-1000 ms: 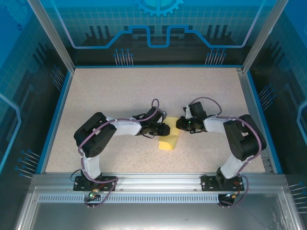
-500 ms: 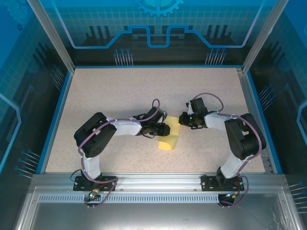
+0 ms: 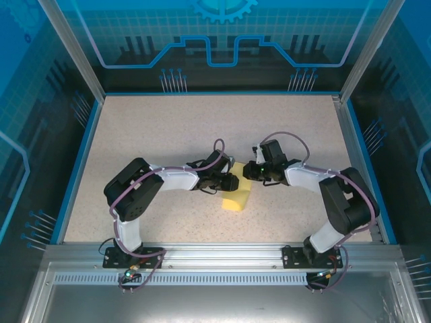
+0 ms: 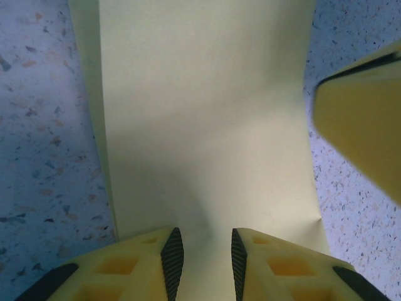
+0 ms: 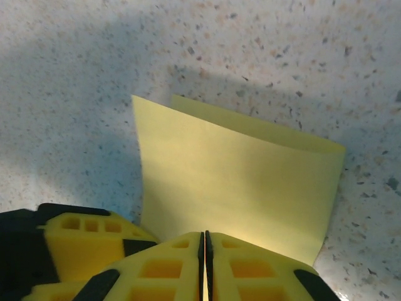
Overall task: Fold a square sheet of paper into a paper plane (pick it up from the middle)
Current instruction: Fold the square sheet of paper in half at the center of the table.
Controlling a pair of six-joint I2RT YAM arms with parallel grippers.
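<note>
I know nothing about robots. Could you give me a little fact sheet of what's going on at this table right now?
Surface: speckled table
Object: yellow sheet of paper, folded over on itself, resting on the table
Left gripper: jaws slightly apart, tips over the paper
Right gripper: jaws shut, tips at one edge of the paper; pinching or just pressing, cannot tell
Progress: no dart shape yet

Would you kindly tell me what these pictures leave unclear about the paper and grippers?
Top view: the left gripper and right gripper hide the paper's far part.
Right wrist view: the shut right gripper covers the paper's near edge, so any pinch is unclear.
Left wrist view: the left gripper and frame edge cut off the paper.
</note>
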